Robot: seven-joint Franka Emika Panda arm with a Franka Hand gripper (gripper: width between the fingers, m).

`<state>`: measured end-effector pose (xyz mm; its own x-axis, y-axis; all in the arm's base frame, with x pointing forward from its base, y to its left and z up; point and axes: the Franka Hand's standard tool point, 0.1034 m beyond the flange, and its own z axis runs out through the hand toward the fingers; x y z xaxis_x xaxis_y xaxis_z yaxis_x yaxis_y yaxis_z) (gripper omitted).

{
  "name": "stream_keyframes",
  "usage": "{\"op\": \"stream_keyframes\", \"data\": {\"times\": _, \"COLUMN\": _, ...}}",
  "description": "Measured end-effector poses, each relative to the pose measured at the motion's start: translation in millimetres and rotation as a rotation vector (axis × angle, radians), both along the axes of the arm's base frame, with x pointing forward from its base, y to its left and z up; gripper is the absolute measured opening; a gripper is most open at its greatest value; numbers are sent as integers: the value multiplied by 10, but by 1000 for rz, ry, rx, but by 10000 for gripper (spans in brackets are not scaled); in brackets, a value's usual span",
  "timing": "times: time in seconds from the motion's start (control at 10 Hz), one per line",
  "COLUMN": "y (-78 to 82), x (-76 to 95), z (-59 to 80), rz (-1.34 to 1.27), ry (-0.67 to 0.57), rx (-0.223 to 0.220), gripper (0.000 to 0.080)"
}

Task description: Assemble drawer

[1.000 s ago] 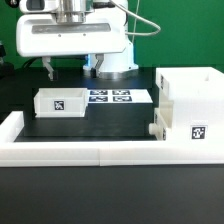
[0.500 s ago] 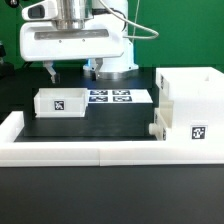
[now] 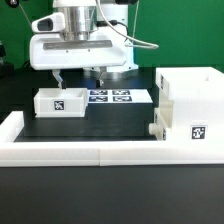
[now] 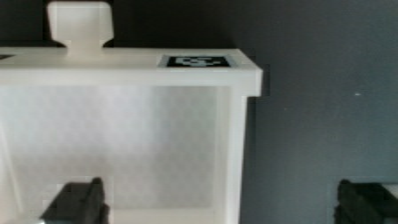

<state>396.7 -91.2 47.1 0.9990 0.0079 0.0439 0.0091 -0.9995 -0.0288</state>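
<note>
Exterior view was bright and evenly lit, apparently from above: whites on the housing [image 3: 190, 105] and tray [image 3: 60, 102] ran near clipping with little surface detail, the table [image 3: 110, 125] read flat black, and shadows were soft and faint. Wrist view was dimmer and soft throughout, with the tray wall washed out and the fingers [image 4: 75, 202] just dark out-of-focus blobs. Both were low-res.
</note>
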Motion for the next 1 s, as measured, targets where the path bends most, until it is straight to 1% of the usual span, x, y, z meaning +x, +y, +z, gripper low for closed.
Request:
{"op": "stream_keyframes", "data": {"times": 0.2, "y": 0, "x": -15, "z": -12, "rz": 7, "ry": -1, "rx": -1, "gripper": 649}}
{"op": "stream_keyframes", "data": {"times": 0.4, "y": 15, "x": -157, "z": -145, "rz": 41, "ry": 9, "rx": -4, "gripper": 649}}
{"op": "stream_keyframes", "data": {"times": 0.5, "y": 17, "x": -189, "z": -210, "rz": 51, "ry": 17, "rx": -2, "gripper": 649}}
{"op": "stream_keyframes", "data": {"times": 0.8, "y": 46, "x": -219, "z": -378, "rz": 64, "ry": 24, "rx": -3, "gripper": 649}}
{"op": "stream_keyframes", "data": {"times": 1.0, "y": 49, "x": -213, "z": -416, "rz": 66, "ry": 25, "rx": -2, "gripper": 649}}
